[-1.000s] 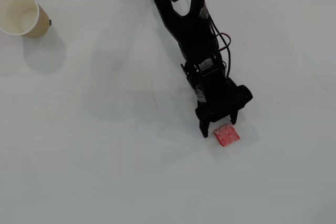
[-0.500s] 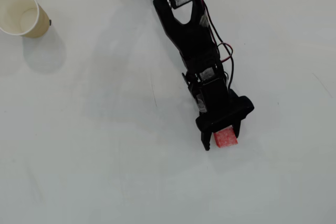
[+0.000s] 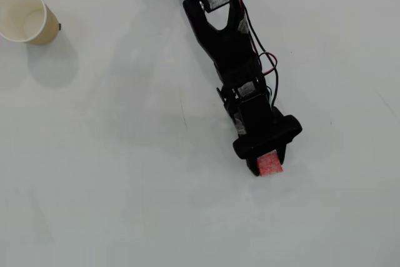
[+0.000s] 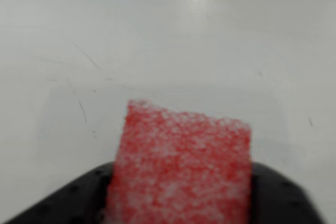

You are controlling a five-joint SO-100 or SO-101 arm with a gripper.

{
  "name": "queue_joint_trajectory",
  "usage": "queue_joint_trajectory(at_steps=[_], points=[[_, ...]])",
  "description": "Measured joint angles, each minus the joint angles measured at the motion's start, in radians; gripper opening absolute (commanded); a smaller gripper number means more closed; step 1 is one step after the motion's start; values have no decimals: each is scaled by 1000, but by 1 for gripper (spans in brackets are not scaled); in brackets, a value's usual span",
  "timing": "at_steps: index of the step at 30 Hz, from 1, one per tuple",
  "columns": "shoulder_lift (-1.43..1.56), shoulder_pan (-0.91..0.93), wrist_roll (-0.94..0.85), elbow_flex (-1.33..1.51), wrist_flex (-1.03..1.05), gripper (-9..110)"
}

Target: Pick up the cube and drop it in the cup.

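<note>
On the white counter point(image 3: 125, 186), the black arm point(image 3: 228, 48) stretches diagonally, its jaws clamping the red cube point(image 3: 270, 164), far from the paper cup point(image 3: 25, 15).

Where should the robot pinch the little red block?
Pinch the small speckled red cube on two flat opposite side faces, coming in at a low slant. Its flat sides suit the black two-finger gripper, which seems to straddle it already in the overhead view.

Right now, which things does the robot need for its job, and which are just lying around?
Needed for the job:
- red cube, at the tip of the gripper, filling the wrist view
- paper cup, upright at the far left of the overhead view

Just lying around:
- nothing else; only the bare white table
</note>
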Motion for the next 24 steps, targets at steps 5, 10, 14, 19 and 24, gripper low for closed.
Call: queue_joint_trajectory(at_steps=[5,10,14,19,24], points=[[0,12,0,0,8,5],[0,12,0,0,11,5],[15,12,-3,25,25,3],[133,12,0,153,32,1],[304,21,0,311,34,1]])
